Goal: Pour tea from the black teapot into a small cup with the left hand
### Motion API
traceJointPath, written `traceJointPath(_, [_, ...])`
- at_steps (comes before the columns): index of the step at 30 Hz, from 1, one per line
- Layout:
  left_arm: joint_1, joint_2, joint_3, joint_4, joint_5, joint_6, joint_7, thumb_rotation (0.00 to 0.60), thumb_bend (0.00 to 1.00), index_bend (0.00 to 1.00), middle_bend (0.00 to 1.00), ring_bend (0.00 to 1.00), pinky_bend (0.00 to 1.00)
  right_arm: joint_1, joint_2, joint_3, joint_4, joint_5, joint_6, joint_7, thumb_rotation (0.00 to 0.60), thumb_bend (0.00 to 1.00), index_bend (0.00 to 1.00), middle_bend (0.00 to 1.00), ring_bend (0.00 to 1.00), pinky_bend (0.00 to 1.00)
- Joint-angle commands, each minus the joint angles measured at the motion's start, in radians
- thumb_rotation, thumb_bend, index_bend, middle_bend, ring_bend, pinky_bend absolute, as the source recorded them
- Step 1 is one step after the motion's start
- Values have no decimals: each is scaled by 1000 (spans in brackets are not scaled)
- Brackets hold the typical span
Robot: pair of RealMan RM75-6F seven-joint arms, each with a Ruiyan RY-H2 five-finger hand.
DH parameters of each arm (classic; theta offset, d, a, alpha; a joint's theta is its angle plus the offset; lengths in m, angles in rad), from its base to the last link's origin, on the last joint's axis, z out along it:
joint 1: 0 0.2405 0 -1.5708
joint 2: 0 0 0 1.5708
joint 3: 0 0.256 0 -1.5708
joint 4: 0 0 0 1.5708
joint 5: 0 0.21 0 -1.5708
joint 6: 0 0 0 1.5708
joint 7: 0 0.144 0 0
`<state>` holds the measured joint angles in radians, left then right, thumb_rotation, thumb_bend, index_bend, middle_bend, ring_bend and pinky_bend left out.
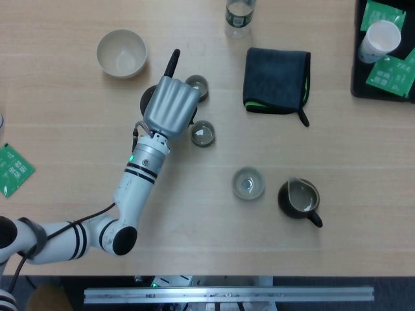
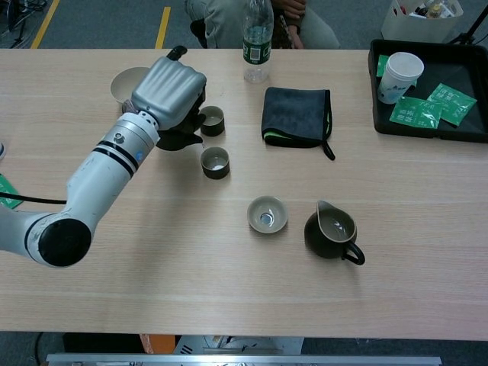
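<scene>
- The teapot (image 2: 177, 136), mostly hidden under the left hand (image 2: 169, 82), hung toward the bench's far left, spout beside the far cup (image 2: 211, 120).
- That hand gripped the pot; the right hand was out of view.
- Pouring seemed underway or imminent; the near cup (image 2: 215, 162) looked lightly filled already.
- Setting the pot down remained.
</scene>
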<state>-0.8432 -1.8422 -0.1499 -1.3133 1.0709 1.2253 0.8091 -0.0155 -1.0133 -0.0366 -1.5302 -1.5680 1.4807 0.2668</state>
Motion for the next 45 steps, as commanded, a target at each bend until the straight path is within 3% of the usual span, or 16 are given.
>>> traceJointPath(1, [4,-7,0,5,10,4,10,544,364,893,1000,827,97,0,0,0,0,0,0,1,600,0,171,158,38,29])
traceJointPath(45, [43,-59,-6,70,154,23,107,561,364,892,1000,827,97,-9,-2,3,12,-1,13,17,600,0,170,158,38,28])
